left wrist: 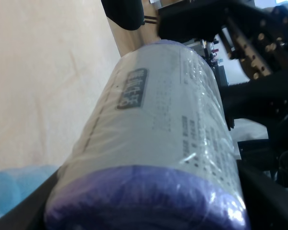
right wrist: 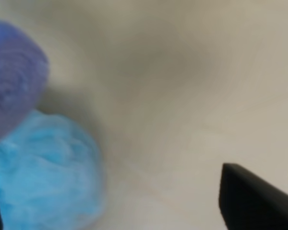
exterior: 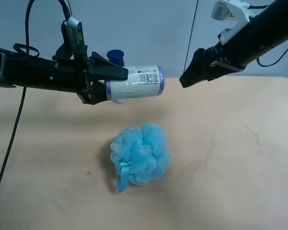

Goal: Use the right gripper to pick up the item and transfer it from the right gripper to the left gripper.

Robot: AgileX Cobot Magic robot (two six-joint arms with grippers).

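The item (exterior: 137, 82), a stout purple-blue roll in a white plastic wrapper, is held lying on its side in the air above the table. My left gripper (exterior: 113, 81), on the arm with the silver camera, is shut on one end. The left wrist view shows the item (left wrist: 158, 134) close up, with its label text and its purple-blue end. My right gripper (exterior: 186, 79), on the arm with the white bracket, is open and empty, a short way off the other end. The right wrist view shows the gripper (right wrist: 108, 187) spread wide and the roll's end blurred.
A fluffy light-blue bath sponge (exterior: 140, 155) lies on the beige table (exterior: 240, 158) below the item; it also shows in the right wrist view (right wrist: 43, 177). A dark-blue-capped bottle (exterior: 115, 56) stands behind the left gripper. A black cable (exterior: 9, 143) hangs at the exterior high view's left.
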